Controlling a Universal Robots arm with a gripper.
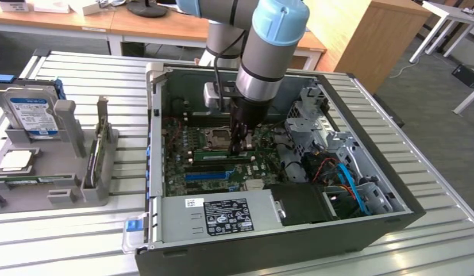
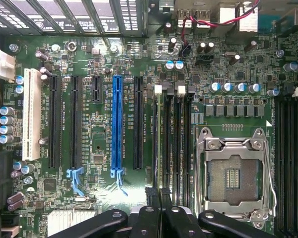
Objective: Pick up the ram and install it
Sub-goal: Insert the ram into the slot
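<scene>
The open computer case [image 1: 298, 218] lies on the slatted tabletop [image 1: 83, 236], and the arm [image 1: 264, 52] reaches down into it. The hand [image 1: 241, 150] is clenched over the black memory slots [image 2: 175, 144] beside the empty processor socket [image 2: 235, 171]. The ram [image 1: 214, 154] lies along those slots, directly at the hand's fingertips.

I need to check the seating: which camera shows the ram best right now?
The wrist view: the ram is seen edge-on, standing in a black memory slot beside the CPU socket, directly ahead of the shut tool. In the exterior view the arm covers a small part of it.
</scene>
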